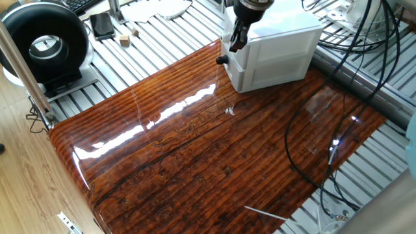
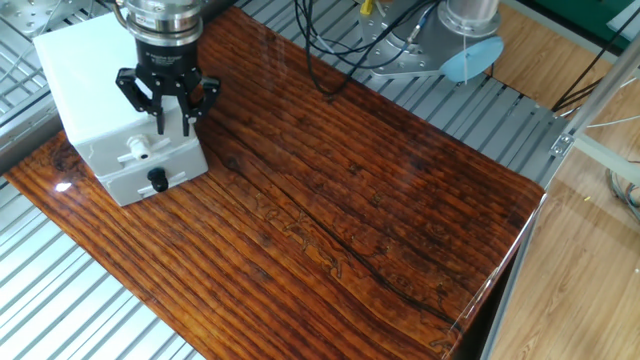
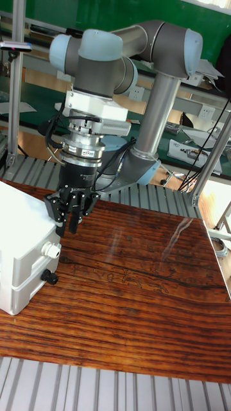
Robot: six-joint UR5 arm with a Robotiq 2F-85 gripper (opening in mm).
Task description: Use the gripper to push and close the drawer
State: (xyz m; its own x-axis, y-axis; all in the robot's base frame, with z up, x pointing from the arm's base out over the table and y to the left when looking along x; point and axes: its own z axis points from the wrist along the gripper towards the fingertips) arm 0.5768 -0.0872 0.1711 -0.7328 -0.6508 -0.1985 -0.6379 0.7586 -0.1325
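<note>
The drawer is the top tier of a small white cabinet at the table's far end. Its white knob sits above the lower front's dark knob. The drawer front stands almost level with the lower front. My gripper points down against the drawer front's upper edge, just above and beside the white knob. Its two black fingers stand a short gap apart with nothing between them. In the one fixed view my gripper covers part of the drawer front.
The glossy wooden tabletop stretches out in front of the cabinet. Black cables lie over its edge near the cabinet. A black round device and small items sit off the table, and the arm's base stands behind it.
</note>
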